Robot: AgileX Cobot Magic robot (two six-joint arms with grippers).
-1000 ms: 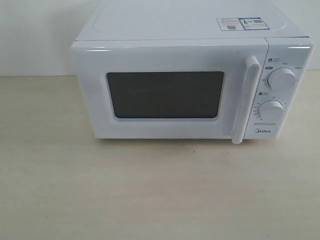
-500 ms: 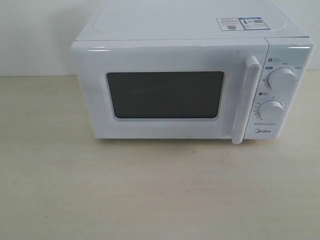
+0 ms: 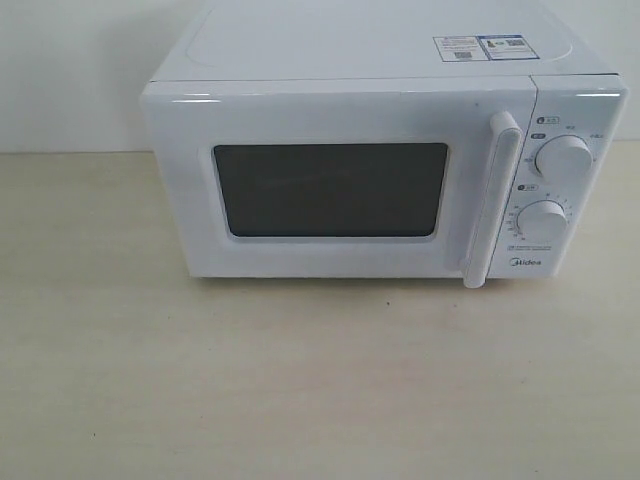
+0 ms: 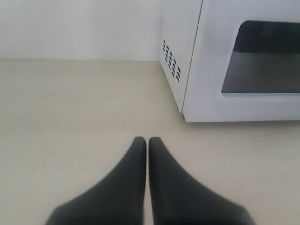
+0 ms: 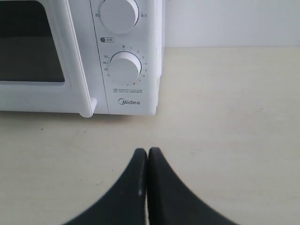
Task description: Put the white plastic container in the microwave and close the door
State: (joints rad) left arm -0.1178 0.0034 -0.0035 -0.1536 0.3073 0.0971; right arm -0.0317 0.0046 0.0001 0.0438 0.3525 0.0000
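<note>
No change over the last second. Microwave (image 3: 560,60) door (image 3: 330,115) shut. Container in no view; behind the dark window, cannot tell. Left end effector (image 4: 147,140) and right end effector (image 5: 147,151) pinched together, empty, above bench (image 3: 300,380) before microwave. Likely idle.

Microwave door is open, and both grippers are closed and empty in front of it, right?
No. The door is shut, flush with the microwave front, as the exterior view shows. The left gripper and right gripper are indeed closed and empty in front of it.
</note>
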